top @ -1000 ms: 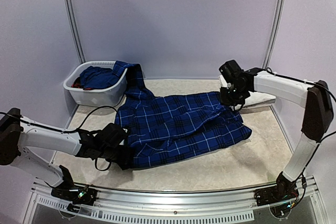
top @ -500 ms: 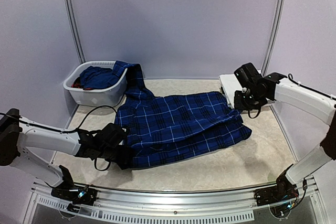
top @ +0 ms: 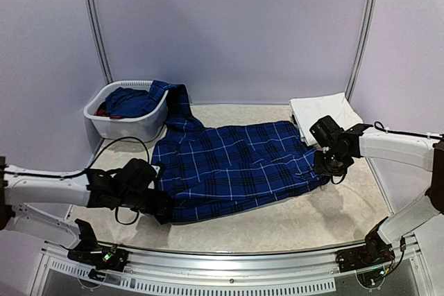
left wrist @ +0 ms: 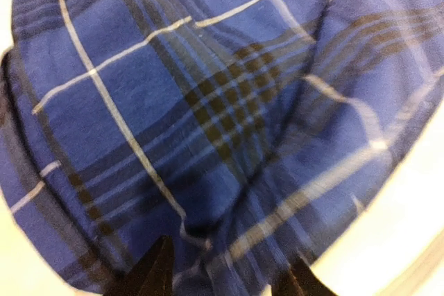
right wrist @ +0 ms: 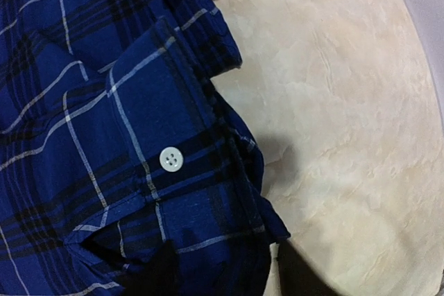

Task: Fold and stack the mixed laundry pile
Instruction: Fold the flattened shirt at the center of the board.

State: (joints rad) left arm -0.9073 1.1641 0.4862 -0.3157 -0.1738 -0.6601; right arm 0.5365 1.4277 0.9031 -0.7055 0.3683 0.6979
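Leaving the white trousers (top: 322,109), our right gripper (right wrist: 223,268) now sits open at the shirt (top: 236,161), ready to fold; whether our left gripper (left wrist: 225,275) holds it, we cannot tell.

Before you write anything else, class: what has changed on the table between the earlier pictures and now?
The right gripper swung from the far side toward the near side, down to the plaid shirt's right edge, and opened; the fold it had raised now lies flat. The white folded garment is now mostly in view. The left gripper shifted slightly left at the shirt's near-left corner. The basket stayed put.
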